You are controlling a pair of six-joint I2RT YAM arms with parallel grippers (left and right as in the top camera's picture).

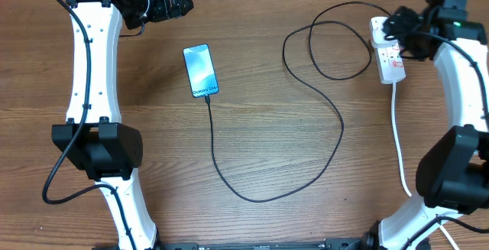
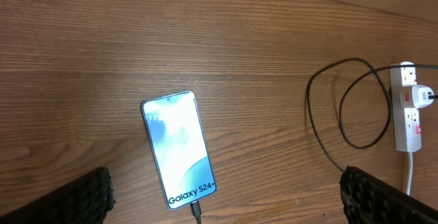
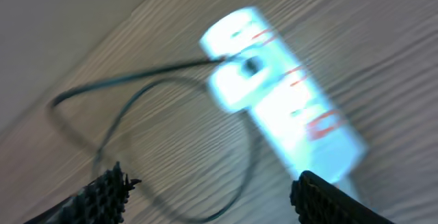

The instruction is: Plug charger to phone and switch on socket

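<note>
The phone (image 1: 200,70) lies flat on the wooden table, screen lit with "Galaxy S24+". The charger cable (image 1: 260,199) has its connector in the phone's bottom edge (image 2: 196,210). It runs in a wide loop to the white socket strip (image 1: 390,56), where its plug end (image 2: 424,95) sits in an outlet. My left gripper (image 1: 172,1) is open and empty, held above and to the left of the phone (image 2: 178,148). My right gripper (image 1: 399,22) is open and hovers over the socket's far end. The right wrist view is blurred and shows the socket (image 3: 294,114) between the fingers (image 3: 219,200).
The socket's thick white cord (image 1: 398,139) runs down the right side toward the right arm's base. Coils of the black cable (image 1: 328,43) lie left of the socket. The left arm's base (image 1: 99,150) stands at the left.
</note>
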